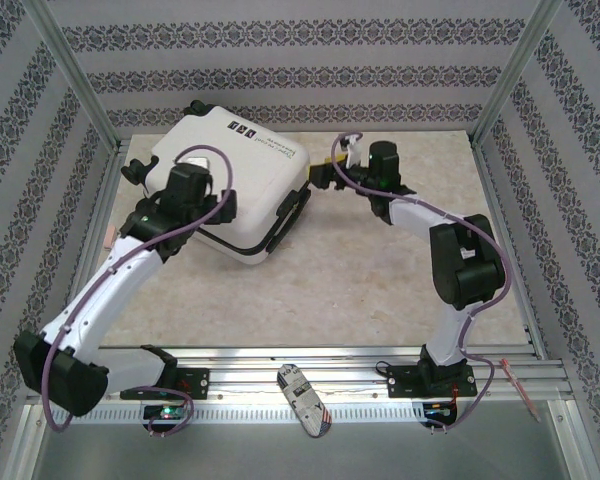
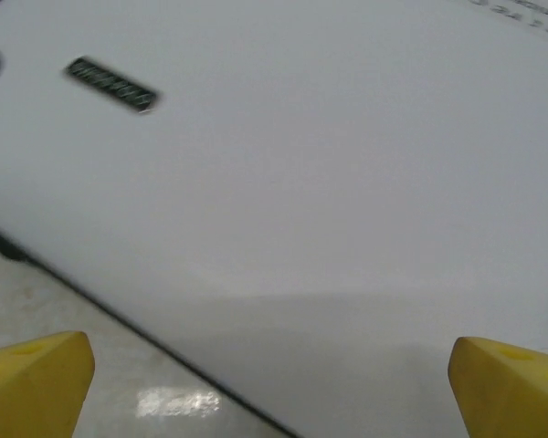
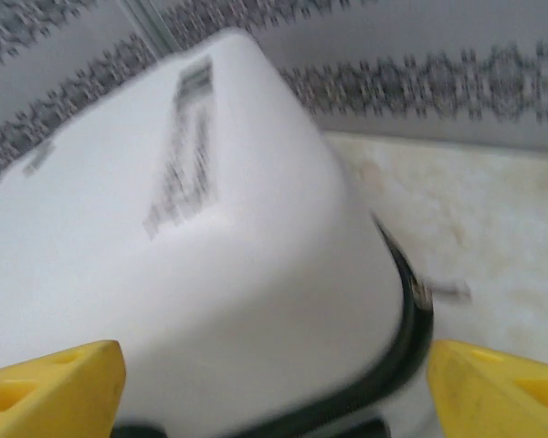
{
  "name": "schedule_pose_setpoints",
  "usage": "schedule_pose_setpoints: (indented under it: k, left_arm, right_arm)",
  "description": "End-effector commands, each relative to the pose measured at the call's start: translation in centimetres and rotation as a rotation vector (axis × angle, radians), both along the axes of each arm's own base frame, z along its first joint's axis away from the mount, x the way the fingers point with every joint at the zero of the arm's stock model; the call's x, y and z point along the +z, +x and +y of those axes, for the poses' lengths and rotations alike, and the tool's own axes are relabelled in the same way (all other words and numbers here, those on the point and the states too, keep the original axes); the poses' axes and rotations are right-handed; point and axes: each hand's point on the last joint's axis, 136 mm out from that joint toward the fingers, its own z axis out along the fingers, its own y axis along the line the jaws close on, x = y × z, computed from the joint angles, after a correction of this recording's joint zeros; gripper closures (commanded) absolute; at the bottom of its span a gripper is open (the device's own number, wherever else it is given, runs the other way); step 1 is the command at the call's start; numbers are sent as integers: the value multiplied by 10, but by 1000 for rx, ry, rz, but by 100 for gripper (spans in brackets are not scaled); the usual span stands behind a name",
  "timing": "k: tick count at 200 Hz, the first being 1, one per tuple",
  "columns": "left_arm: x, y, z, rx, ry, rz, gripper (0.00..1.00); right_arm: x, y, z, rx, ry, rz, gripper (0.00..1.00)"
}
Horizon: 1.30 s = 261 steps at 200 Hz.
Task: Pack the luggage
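Observation:
The luggage lies flat and closed at the back left of the table, a white shell with a black zipper band and a black handle on its right side. My left gripper hovers over its near left part. In the left wrist view the yellow fingertips stand wide apart above the white shell, open with nothing held. My right gripper is at the luggage's right side. Its yellow fingertips flank a rounded corner and the zipper band, open.
Patterned walls and aluminium posts enclose the table. A small striped object lies on the front rail between the arm bases. A thin red-tipped tool rests at the front right. A pinkish piece sits at the left edge.

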Motion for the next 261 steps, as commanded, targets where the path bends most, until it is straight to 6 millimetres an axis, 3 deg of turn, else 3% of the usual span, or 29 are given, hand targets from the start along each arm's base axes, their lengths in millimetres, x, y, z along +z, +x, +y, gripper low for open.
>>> schedule_pose_setpoints:
  k: [1, 20, 61, 104, 143, 175, 206, 227, 243, 261]
  left_arm:
    - [-12, -7, 11, 22, -101, 28, 0]
    - [-24, -2, 19, 36, -182, 36, 0]
    - [-44, 18, 22, 28, -274, 6, 0]
    - [-55, 30, 14, -1, -304, 21, 0]
    - [-62, 37, -1, -52, -375, 37, 2]
    - [-64, 38, -24, -118, -439, 47, 4]
    - [-56, 35, -48, -181, -433, 40, 4]
    - [-46, 33, -61, -215, -398, 32, 4]
    - [-32, 30, -64, -216, -337, 5, 4]
    - [-8, 26, -60, -206, -268, -45, 4]
  right_arm:
    - [7, 11, 17, 63, 30, 67, 9]
    - [4, 27, 31, 117, 35, 100, 2]
    - [-10, 41, 56, 227, 67, 137, 2]
    - [-11, 2, 71, 419, 96, 145, 9]
    - [-6, -47, 55, 456, 123, 131, 23]
    - [-9, -74, 34, 391, 110, 116, 24]
    - [-4, -58, 21, 294, 74, 134, 23]
    - [12, -40, 26, 287, 78, 131, 23]
    - [24, -26, 27, 261, 84, 125, 23]
    - [38, -18, 15, 187, 72, 89, 22]
